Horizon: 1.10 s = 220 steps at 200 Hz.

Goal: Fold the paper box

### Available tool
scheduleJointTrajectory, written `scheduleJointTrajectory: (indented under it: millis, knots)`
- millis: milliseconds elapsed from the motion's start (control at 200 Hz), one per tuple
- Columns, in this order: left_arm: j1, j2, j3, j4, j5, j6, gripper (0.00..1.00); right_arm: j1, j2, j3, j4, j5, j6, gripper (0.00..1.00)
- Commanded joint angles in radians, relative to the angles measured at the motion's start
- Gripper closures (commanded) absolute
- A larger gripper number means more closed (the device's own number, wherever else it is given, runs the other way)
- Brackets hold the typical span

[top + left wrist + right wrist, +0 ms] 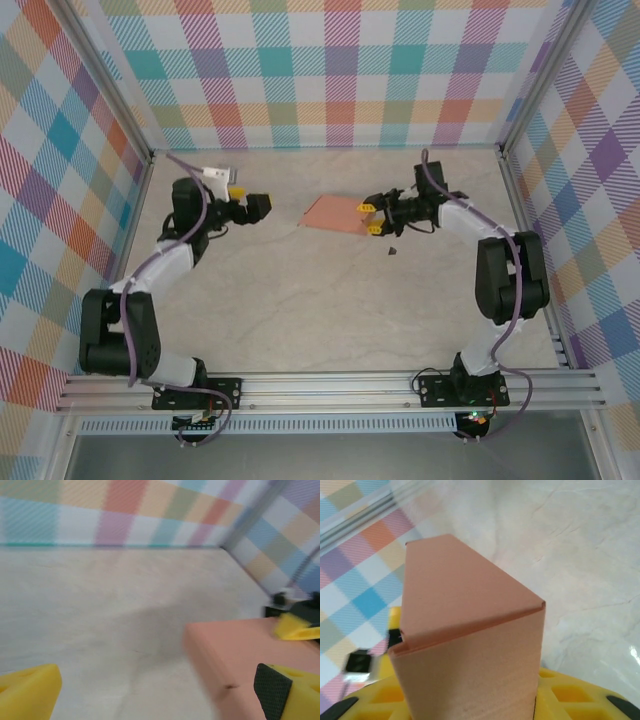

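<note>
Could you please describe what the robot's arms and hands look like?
Both the left arm and the right arm have black joints, white links and a lilac cable along them. The left hand and right hand have blocky yellow fingers, with black pads on the gripping faces.

Card of paper box [470, 645] thin, matte; table [300, 310] smooth with slight sheen (stone-look marbling); left fingers [27, 692] matte yellow plastic.

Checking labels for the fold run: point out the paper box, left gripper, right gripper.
paper box [333, 212]: top external view, middle of its upper face.
left gripper [264, 207]: top external view, midway between its fingers.
right gripper [371, 218]: top external view, midway between its yellow fingers, at the box's edge.
</note>
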Motion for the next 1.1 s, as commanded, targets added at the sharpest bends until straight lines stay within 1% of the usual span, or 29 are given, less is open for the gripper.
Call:
scheduleJointTrajectory:
  millis: [0, 75, 110, 125, 150, 180, 220, 250, 285, 355, 410, 475, 555, 655, 775, 830, 1055, 1095]
  knots:
    - [-0.087, -0.088, -0.102, 0.341, -0.221, 0.057, 0.00, -0.032, 0.051, 0.097, -0.352, -0.195, -0.264, 0.67]
    - [-0.109, -0.060, -0.097, 0.314, -0.083, 0.101, 0.00, -0.045, 0.083, 0.132, -0.435, -0.249, -0.369, 0.68]
    - [-0.121, -0.062, -0.135, 0.378, 0.022, 0.135, 0.00, -0.051, 0.100, 0.147, -0.477, -0.268, -0.426, 0.68]
    - [-0.133, -0.068, -0.161, 0.418, 0.040, 0.147, 0.00, -0.057, 0.108, 0.152, -0.497, -0.273, -0.450, 0.68]
    - [-0.161, -0.087, -0.194, 0.461, 0.010, 0.156, 0.00, -0.064, 0.122, 0.162, -0.536, -0.278, -0.493, 0.68]
    - [-0.194, -0.119, -0.217, 0.460, -0.033, 0.186, 0.00, -0.073, 0.135, 0.170, -0.574, -0.282, -0.534, 0.68]
    - [-0.236, -0.168, -0.220, 0.368, -0.028, 0.264, 0.00, -0.085, 0.149, 0.165, -0.595, -0.300, -0.565, 0.68]
    - [-0.278, -0.208, -0.223, 0.290, -0.061, 0.331, 0.00, -0.094, 0.151, 0.151, -0.587, -0.311, -0.571, 0.68]
    - [-0.316, -0.249, -0.250, 0.262, -0.086, 0.395, 0.00, -0.103, 0.150, 0.134, -0.576, -0.318, -0.575, 0.68]
    - [-0.365, -0.324, -0.301, 0.201, -0.065, 0.541, 0.03, -0.113, 0.152, 0.117, -0.577, -0.333, -0.605, 0.67]
    - [-0.418, -0.353, -0.298, 0.094, -0.103, 0.649, 0.06, -0.119, 0.160, 0.117, -0.609, -0.339, -0.640, 0.67]
    - [-0.479, -0.342, -0.294, 0.043, -0.149, 0.752, 0.08, -0.124, 0.162, 0.111, -0.628, -0.347, -0.671, 0.67]
    - [-0.503, -0.284, -0.281, 0.043, -0.195, 0.779, 0.11, -0.136, 0.164, 0.106, -0.639, -0.350, -0.693, 0.67]
    - [-0.518, -0.218, -0.260, 0.053, -0.212, 0.829, 0.08, -0.149, 0.158, 0.091, -0.645, -0.347, -0.710, 0.67]
    - [-0.519, -0.159, -0.196, -0.007, -0.221, 0.916, 0.06, -0.154, 0.139, 0.063, -0.634, -0.346, -0.715, 0.67]
    - [-0.518, -0.123, -0.178, 0.001, -0.226, 0.938, 0.06, -0.155, 0.133, 0.049, -0.625, -0.346, -0.711, 0.67]
    - [-0.517, -0.020, -0.137, 0.093, -0.210, 0.939, 0.09, -0.154, 0.118, 0.035, -0.614, -0.354, -0.700, 0.67]
    - [-0.517, -0.005, -0.134, 0.103, -0.199, 0.942, 0.11, -0.154, 0.115, 0.036, -0.615, -0.355, -0.700, 0.67]
